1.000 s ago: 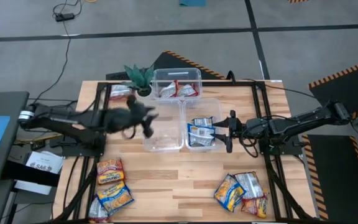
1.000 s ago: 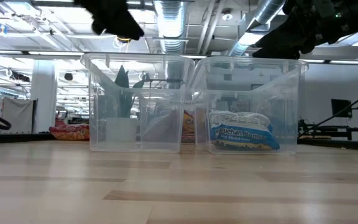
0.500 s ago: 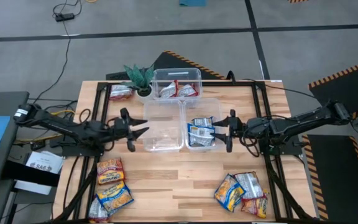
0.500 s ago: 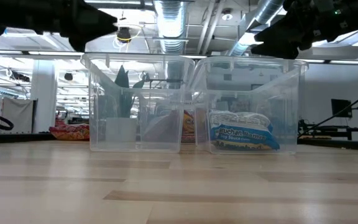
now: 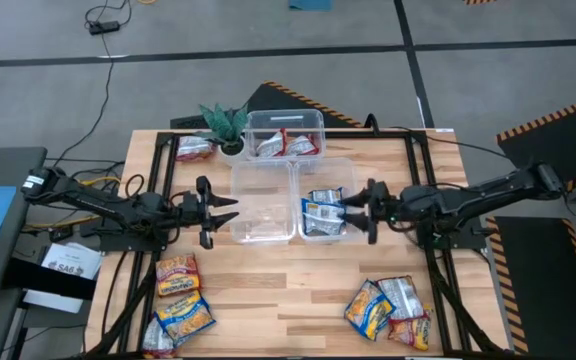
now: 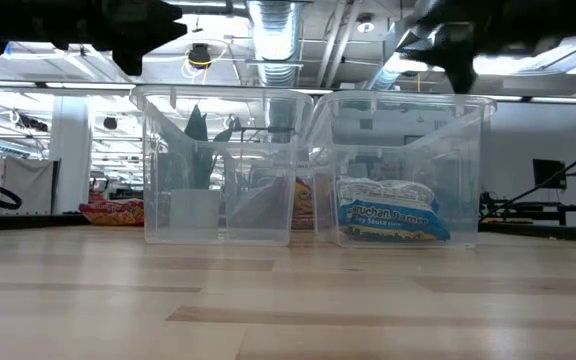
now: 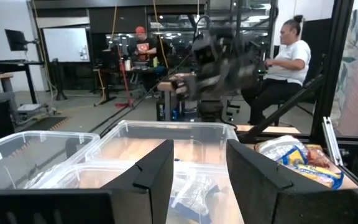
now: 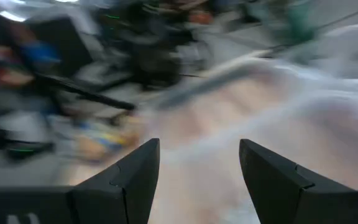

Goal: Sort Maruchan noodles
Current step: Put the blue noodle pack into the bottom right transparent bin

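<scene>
While both arms hang level over the middle of the pale wooden slatted table, neither holds anything. The left gripper sits just left of the empty clear plastic bin, its two dark fingers partly open with nothing between them. The right gripper is at the right wall of the neighbouring clear plastic bin, fingers also spread apart and empty.

Inside that right-hand bin lie the blue-and-silver crinkly ramen packets, stacked flat; from table height they show as a blue-printed bundle against the bin's near wall. A third clear bin at the far edge holds the red-and-silver ramen packets. Just left of it stands the small green potted plant, and one more red-and-silver packet lies on the table left of the plant.

Unsorted packets wait along the near edge: yellow-orange ramen packets in a loose column at the near left, and a mixed heap of yellow-orange and silver packets at the near right.

Beyond the table, a seated person in a white top is at a workstation.
</scene>
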Robot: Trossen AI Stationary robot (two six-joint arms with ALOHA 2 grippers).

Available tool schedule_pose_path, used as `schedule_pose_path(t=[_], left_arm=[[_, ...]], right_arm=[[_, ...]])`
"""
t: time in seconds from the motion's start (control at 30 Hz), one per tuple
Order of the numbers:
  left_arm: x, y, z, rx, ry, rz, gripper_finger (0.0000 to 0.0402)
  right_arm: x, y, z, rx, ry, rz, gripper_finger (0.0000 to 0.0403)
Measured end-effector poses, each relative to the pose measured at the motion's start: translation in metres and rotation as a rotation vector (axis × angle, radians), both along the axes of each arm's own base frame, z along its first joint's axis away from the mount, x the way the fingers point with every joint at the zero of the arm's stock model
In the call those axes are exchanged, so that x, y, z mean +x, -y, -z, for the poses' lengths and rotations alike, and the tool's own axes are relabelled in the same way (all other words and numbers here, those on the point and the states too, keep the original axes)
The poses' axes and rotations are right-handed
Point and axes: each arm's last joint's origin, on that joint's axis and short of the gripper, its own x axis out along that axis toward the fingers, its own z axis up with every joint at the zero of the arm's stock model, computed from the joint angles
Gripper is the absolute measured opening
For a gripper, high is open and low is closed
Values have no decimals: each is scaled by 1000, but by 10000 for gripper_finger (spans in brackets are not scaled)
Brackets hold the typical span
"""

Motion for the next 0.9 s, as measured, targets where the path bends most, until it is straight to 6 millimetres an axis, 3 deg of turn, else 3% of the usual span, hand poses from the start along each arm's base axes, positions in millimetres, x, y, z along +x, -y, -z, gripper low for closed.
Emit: schedule_pose_path(t=[0.13,0.33,0.63,0.9], left_arm=[[0,0,1,14,-9,-2,138],[0,0,1,18,-17,-3,138],[0,0,1,10,-16,-1,138],[0,0,2,12,-23,-2,138]], right_arm=[[-1,-24,-21,50,-65,-220,244],[-13,-61,-26,213,-436,-301,244],[-40,-114,20,544,-981,-116,244],[-31,-137,51,489,-1101,-75,244]])
